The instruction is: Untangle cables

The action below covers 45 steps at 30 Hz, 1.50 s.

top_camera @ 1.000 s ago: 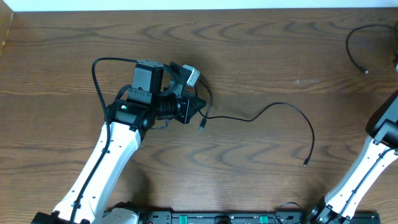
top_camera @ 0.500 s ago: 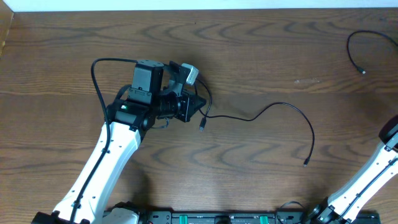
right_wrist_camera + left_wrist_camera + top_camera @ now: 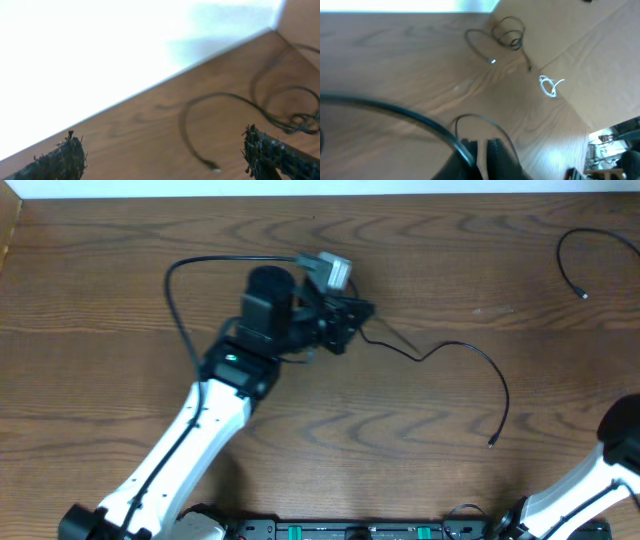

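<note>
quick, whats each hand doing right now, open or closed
left hand: closed on the black cable
right hand: open, holding nothing

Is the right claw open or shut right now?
Open. In its wrist view the right claw shows both fingers far apart, nothing held between them.

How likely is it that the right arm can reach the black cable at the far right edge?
Probably yes: the right gripper is open and faces that cable, with only bare table between them.
</note>
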Each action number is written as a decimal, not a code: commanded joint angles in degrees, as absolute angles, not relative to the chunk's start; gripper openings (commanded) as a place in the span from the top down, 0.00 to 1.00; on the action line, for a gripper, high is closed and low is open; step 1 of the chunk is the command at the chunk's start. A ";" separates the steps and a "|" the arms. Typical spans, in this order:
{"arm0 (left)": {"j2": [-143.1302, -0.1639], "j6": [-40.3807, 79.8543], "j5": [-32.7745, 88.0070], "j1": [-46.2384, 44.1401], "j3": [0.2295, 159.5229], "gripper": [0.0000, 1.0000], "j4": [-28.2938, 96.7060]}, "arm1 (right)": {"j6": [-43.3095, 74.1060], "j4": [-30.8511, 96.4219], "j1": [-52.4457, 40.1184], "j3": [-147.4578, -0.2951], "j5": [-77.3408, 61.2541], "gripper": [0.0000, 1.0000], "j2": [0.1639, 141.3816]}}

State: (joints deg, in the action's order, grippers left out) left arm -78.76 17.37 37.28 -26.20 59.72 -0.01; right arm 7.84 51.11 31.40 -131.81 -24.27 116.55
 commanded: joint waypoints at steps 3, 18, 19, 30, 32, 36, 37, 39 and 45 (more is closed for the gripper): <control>-85.65 18.33 27.29 -34.09 60.23 0.73 -3.25 | 9.39 57.93 25.74 -132.27 -27.16 0.01 110.04; -93.67 9.85 29.52 -41.82 60.23 0.67 16.38 | 17.74 86.13 21.23 -132.05 -26.92 0.01 107.00; -93.67 9.85 26.85 -41.82 60.23 0.72 17.43 | 17.52 87.94 20.97 -131.79 -26.89 0.01 107.00; -93.65 13.26 11.07 -41.80 60.23 0.92 15.14 | 26.37 93.91 15.29 -115.74 -13.04 0.01 107.07; -93.65 13.23 11.07 -41.82 60.23 0.92 15.22 | 28.29 89.91 14.57 -110.10 -12.32 0.01 107.07; -93.65 13.19 11.07 -41.80 60.23 0.92 16.12 | 36.73 82.56 13.93 -99.15 -7.79 0.01 107.07; -93.65 13.19 11.07 -41.80 60.23 0.92 16.49 | 38.94 81.36 13.93 -96.66 -6.52 0.01 107.07; -93.65 13.19 11.07 -41.80 60.23 0.92 17.02 | 41.43 78.74 13.91 -92.49 -5.06 0.01 107.07; -93.65 13.19 11.05 -41.80 60.23 0.92 17.10 | 43.72 64.01 13.82 -79.46 -4.19 0.04 107.07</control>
